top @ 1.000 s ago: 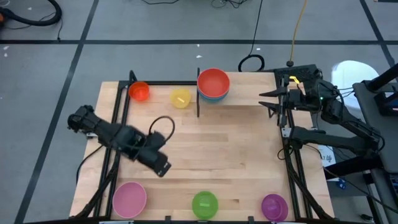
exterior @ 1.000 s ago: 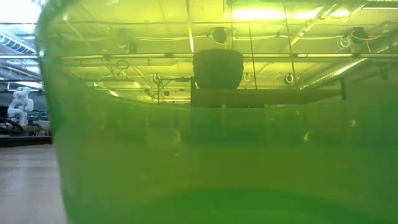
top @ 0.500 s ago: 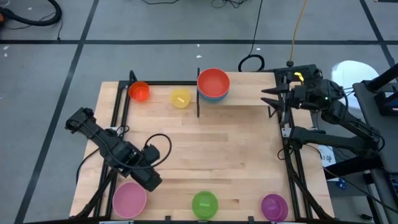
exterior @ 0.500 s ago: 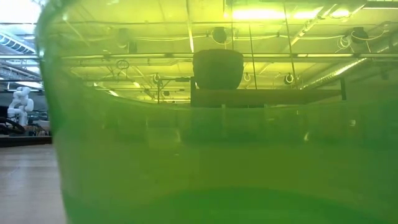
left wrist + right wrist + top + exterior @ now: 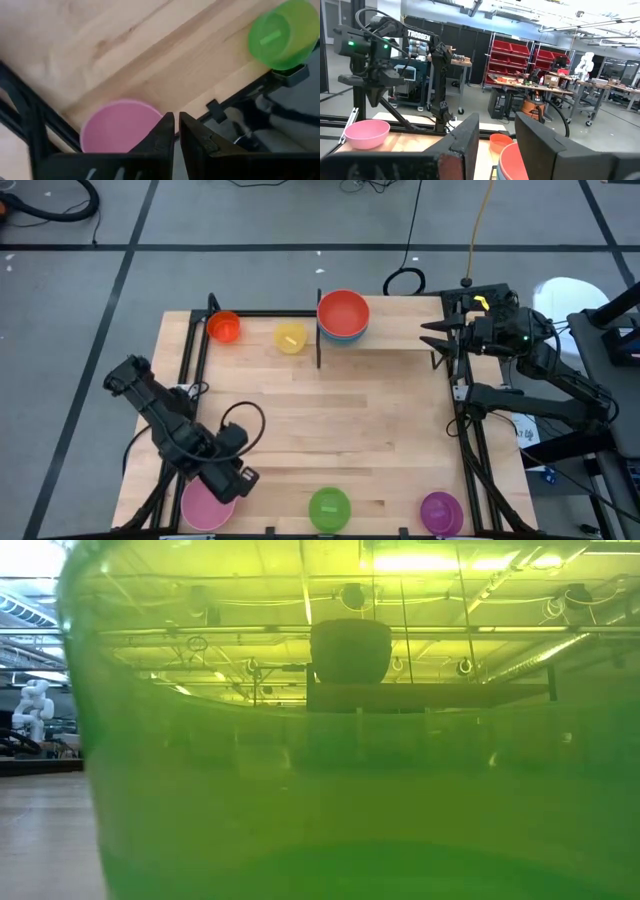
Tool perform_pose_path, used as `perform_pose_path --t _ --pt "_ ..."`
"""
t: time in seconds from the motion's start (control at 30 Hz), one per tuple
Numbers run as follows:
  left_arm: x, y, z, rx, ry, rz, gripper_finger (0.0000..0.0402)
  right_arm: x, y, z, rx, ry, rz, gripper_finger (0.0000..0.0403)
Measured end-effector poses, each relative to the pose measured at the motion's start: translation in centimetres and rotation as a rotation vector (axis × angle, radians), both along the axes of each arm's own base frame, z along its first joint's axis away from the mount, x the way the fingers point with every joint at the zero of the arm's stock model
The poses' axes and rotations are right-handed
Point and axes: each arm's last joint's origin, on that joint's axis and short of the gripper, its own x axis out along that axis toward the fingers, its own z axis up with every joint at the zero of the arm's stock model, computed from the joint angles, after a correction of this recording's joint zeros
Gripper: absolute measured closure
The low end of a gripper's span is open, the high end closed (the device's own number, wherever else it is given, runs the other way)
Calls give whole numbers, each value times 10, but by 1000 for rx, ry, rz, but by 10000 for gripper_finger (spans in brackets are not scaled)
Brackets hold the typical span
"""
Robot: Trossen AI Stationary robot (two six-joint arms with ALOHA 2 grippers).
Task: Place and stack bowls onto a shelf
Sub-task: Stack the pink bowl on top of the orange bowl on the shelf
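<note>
While the right gripper [image 5: 428,338] was held open by the table's far right edge, the left gripper [image 5: 175,131], fingers nearly closed and empty, was recorded high above the table, just beyond the rim of the small round pink plastic bowl [image 5: 120,125] at the near left corner.

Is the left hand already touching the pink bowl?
No. In the left wrist view the left hand sits just beyond the pink bowl rim, well above it.
</note>
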Motion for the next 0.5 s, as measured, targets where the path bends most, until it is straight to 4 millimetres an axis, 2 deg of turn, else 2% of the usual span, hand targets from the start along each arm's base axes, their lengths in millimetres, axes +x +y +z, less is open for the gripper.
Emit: perform_pose_path --t 0.27,0.5 --pt "-8 -31 -17 -2 48 126 333 0 0 1 -6 -9 -1 284" --pt "-6 -60 -45 -34 43 168 320 -1 0 6 -29 -57 0 284"
